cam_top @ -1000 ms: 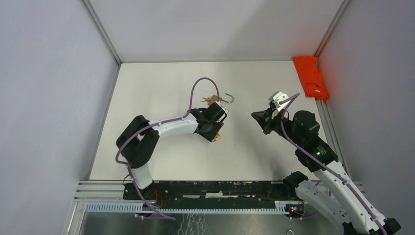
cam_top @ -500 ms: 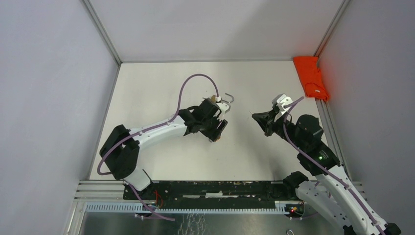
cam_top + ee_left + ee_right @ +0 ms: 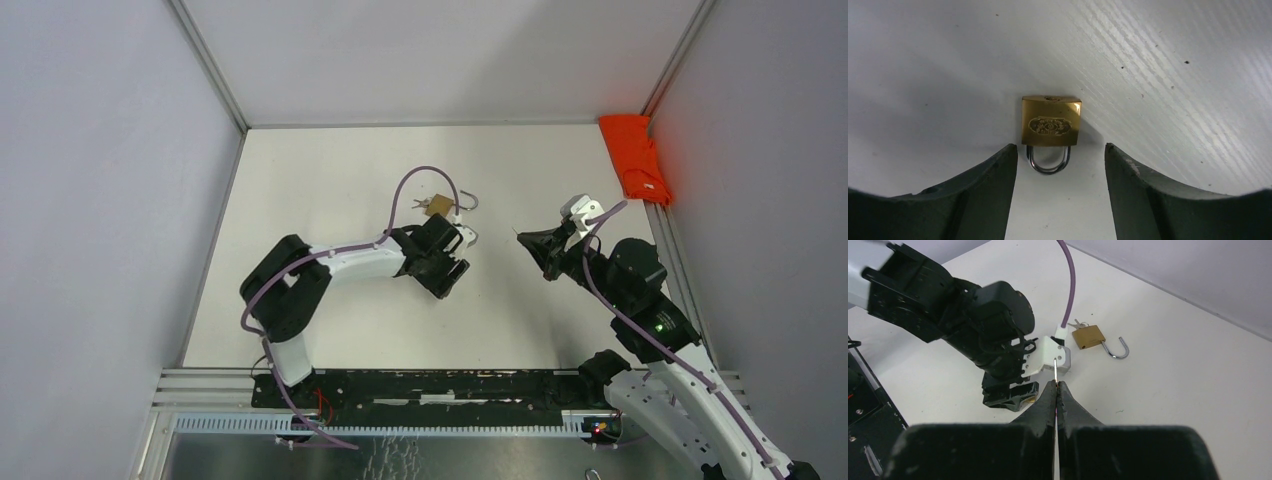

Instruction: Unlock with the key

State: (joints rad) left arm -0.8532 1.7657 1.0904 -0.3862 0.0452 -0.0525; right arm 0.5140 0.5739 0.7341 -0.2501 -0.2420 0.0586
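Padlock is lying on the bench between the left tool's wide-open fingers, untouched. The right tool is pinching the key tight.

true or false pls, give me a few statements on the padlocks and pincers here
1. The left pincer is open over a brass padlock lying on the table. True.
2. The right pincer is wide open. False: it is shut.
3. A second padlock beside the keys has its shackle swung open. True.
4. The orange object sits mid-table. False: it is at the far right corner.
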